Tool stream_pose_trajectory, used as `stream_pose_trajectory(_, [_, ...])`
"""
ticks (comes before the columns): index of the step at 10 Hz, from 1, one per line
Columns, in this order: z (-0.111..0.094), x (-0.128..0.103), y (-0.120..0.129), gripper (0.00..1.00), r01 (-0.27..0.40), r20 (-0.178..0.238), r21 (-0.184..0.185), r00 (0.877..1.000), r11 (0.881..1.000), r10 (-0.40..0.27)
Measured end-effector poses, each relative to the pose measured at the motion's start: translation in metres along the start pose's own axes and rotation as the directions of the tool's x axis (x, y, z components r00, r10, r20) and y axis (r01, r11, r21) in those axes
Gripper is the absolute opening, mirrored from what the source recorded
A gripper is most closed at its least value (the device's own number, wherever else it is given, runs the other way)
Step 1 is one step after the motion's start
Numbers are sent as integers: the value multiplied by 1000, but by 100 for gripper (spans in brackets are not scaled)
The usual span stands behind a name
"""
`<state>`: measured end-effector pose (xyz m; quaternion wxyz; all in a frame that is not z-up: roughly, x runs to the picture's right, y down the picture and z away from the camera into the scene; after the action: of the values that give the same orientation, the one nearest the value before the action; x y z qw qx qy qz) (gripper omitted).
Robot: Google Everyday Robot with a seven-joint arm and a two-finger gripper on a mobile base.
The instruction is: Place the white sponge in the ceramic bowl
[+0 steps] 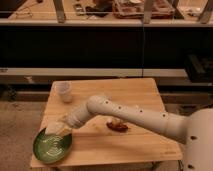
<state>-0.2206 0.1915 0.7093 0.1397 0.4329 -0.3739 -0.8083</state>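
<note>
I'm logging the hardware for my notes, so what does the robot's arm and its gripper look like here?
The arm is a thick, smooth, off-white tube with rounded joints and a row of small dark dots along its side. It thickens toward a bulky pale shoulder at the lower right. No loose cables show. The gripper is a pale tip at the arm's end, at the green dish's rim above the wooden table; no markings can be made out on it.

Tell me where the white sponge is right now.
The white sponge sits low on the left, held at the gripper, just over the far rim of the ceramic bowl at the table's front-left corner.
</note>
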Motion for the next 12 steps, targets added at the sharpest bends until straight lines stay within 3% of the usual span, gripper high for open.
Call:
stream_pose_trajectory(2, [-4, -10, -14, 0, 30, -16, 8, 999, 1000, -30])
stream_pose_trajectory(5, [6, -21, -35, 0, 68, 0, 25, 998, 997, -68])
stream_pose_trajectory(9, [29, -17, -57, 0, 103, 22, 55, 994, 993, -105])
stream_pose_trajectory(12, [44, -5, -59, 1, 90, 41, 62, 995, 994, -93])
